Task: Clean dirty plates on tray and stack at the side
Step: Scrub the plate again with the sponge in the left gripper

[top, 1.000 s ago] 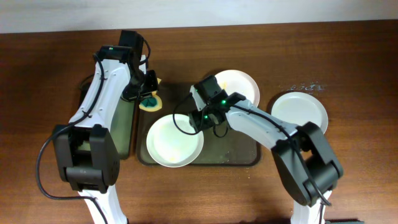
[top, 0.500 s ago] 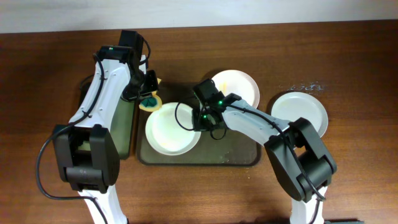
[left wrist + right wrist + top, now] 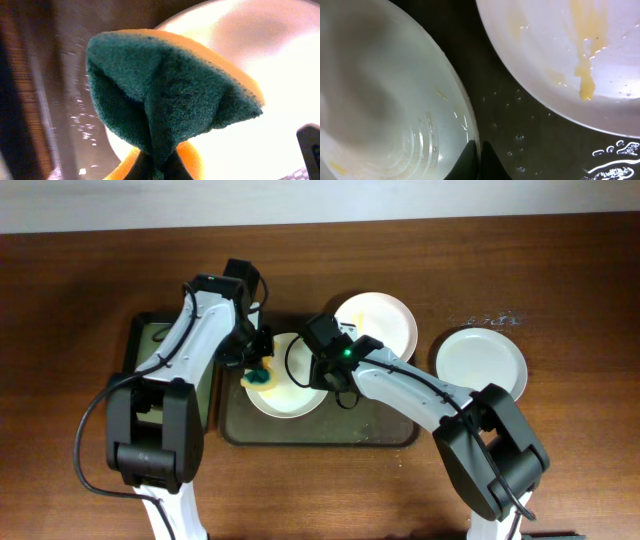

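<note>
A white plate [image 3: 290,385] lies on the dark brown tray [image 3: 380,425]. My right gripper [image 3: 322,372] is shut on its right rim; the rim shows between the fingers in the right wrist view [image 3: 476,150]. My left gripper [image 3: 258,363] is shut on a green and yellow sponge [image 3: 260,376], which rests on the plate's left part; it fills the left wrist view [image 3: 170,95]. A second plate with yellow smears [image 3: 385,320] sits at the tray's back right, also in the right wrist view [image 3: 580,60]. A third plate [image 3: 480,362] lies on the table right of the tray.
A narrower black tray with greenish inside [image 3: 150,350] stands left of the brown tray. Water drops lie on the brown tray floor [image 3: 515,135] and on the table at the back right [image 3: 490,321].
My right gripper has pulled the plate toward the back of the tray. My left gripper has carried the sponge forward from the tray's back left corner onto the plate.
</note>
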